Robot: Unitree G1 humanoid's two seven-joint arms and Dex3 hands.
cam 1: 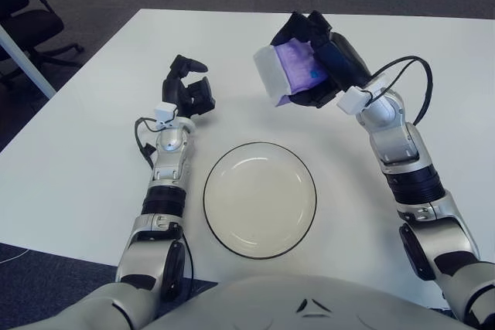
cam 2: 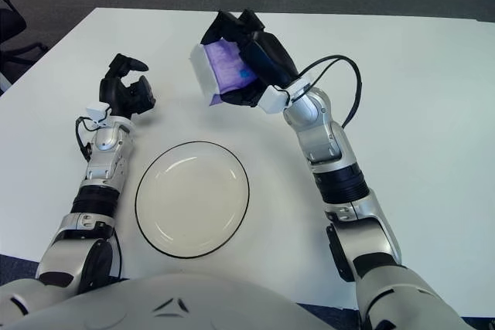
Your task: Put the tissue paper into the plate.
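My right hand (cam 1: 313,63) is raised above the table, beyond the plate's far right side, with its black fingers shut on a purple and white tissue pack (cam 1: 288,71). The pack tilts, its white end toward my left. A white plate (cam 1: 259,199) with a dark rim lies empty on the white table (cam 1: 93,168) near its front edge. My left hand (cam 1: 189,86) shows to the left of the plate's far side, fingers relaxed and holding nothing.
A black office chair (cam 1: 23,25) and a white table leg (cam 1: 27,63) stand on the grey carpet off the table's far left corner. A black cable (cam 1: 414,86) loops off my right wrist.
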